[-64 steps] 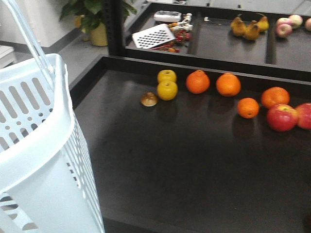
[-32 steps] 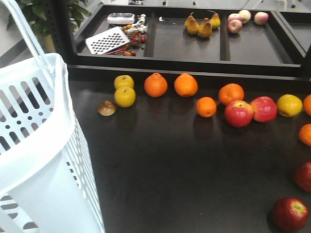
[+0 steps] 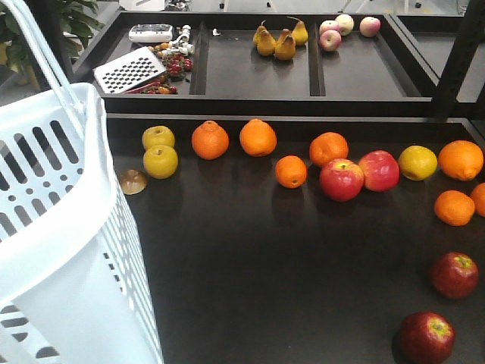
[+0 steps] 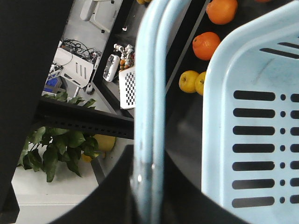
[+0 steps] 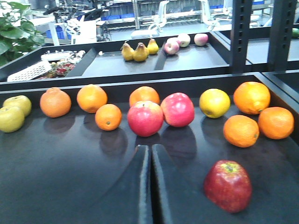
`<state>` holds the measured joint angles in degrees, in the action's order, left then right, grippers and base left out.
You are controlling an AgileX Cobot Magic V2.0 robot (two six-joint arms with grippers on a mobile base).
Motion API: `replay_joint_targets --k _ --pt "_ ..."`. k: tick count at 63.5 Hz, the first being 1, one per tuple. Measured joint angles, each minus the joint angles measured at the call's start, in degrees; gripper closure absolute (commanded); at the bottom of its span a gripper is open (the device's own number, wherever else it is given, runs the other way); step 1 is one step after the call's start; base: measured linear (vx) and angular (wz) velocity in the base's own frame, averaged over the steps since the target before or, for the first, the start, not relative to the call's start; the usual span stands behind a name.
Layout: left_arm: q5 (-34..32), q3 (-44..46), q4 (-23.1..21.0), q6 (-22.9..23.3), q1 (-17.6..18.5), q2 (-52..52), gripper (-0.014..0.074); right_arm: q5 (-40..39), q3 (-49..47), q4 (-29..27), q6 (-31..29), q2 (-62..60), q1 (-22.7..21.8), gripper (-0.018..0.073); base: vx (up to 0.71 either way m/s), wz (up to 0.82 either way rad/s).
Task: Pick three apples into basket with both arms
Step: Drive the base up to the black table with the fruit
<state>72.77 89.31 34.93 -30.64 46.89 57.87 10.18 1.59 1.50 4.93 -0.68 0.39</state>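
Note:
Two dark maroon apples lie at the front right of the black table, one [image 3: 455,274] behind the other [image 3: 427,337]. The right wrist view has one such apple [image 5: 228,185] just right of my right gripper [image 5: 150,147], which is shut and empty, low over the table. The pale blue basket [image 3: 68,250] fills the left of the front view, its thin handle [image 3: 42,53] rising up. In the left wrist view my left gripper [image 4: 148,184] is shut on the basket handle [image 4: 149,84], beside the slotted wall [image 4: 252,116]. Neither arm appears in the front view.
Two brighter pinkish-red apples [image 3: 341,179] [image 3: 379,170] sit mid-table in a row with several oranges [image 3: 258,137] and yellow fruits [image 3: 161,161]. A raised black rim [image 3: 265,115] separates rear trays holding pears [image 3: 274,44], pale apples [image 3: 330,38] and a grater [image 3: 130,70].
The front view has swung right: the fruit row slid left in the frame and two dark apples came into sight at the lower right. The basket keeps its place in the frame.

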Motion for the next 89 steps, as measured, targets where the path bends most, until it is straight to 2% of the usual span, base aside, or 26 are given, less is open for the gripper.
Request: replay_joint_targets --k 89 --pt "0.0 0.0 0.0 0.0 0.0 0.0 0.0603 0.0 0.0 0.0 0.0 0.0 0.0 0.0568 0.01 -0.03"
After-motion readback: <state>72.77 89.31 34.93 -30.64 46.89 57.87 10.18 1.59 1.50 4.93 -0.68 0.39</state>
